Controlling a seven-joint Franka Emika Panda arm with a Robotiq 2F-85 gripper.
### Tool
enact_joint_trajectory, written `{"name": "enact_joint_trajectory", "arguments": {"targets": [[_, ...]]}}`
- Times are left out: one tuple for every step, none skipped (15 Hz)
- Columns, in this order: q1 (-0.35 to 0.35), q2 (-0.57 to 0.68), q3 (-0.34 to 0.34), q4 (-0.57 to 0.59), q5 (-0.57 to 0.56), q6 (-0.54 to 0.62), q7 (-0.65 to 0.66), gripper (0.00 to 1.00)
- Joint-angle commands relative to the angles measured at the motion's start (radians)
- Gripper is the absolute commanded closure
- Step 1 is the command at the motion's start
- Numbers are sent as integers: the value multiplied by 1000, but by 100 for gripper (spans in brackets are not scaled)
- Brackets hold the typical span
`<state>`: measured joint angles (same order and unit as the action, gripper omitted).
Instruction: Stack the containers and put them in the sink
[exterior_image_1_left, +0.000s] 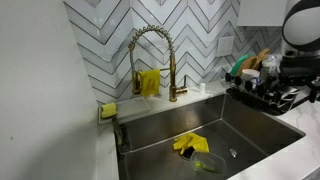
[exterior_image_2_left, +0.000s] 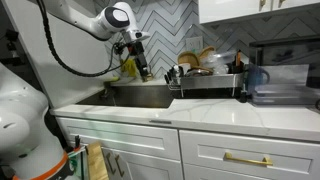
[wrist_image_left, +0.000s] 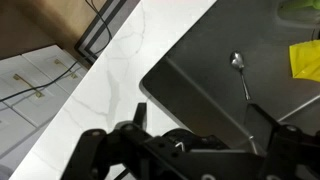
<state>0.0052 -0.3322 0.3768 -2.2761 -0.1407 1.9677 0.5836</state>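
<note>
Clear plastic containers (exterior_image_2_left: 281, 84) stand on the white counter, to the right of the dish rack. They do not show in the wrist view. My gripper (exterior_image_2_left: 141, 66) hangs over the steel sink (exterior_image_2_left: 140, 96), well to the left of the containers. In the wrist view the gripper (wrist_image_left: 200, 118) looks down at the sink's corner (wrist_image_left: 200, 70), its fingers spread with nothing between them. The arm (exterior_image_1_left: 300, 40) shows above the dish rack in an exterior view.
A spoon (wrist_image_left: 238, 64) and a yellow cloth (exterior_image_1_left: 190, 144) lie on the sink floor. A gold faucet (exterior_image_1_left: 152, 50) rises behind the sink, with a sponge (exterior_image_1_left: 107, 110) on the rim. A loaded dish rack (exterior_image_2_left: 205, 80) stands beside the sink.
</note>
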Motion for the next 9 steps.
{"name": "enact_joint_trajectory", "arguments": {"targets": [[38,5,-34,2,-13,-4,10,0],[38,5,-34,2,-13,-4,10,0],[38,5,-34,2,-13,-4,10,0],[38,5,-34,2,-13,-4,10,0],[54,30,-35,10,2,14,-19,0],[83,70,-33,20,23,41,-69,0],[104,102,-25,25,40,74,-94,0],[128,140,-12,33,56,106,-104,0],[151,177,-7,40,68,139,-124,0]]}}
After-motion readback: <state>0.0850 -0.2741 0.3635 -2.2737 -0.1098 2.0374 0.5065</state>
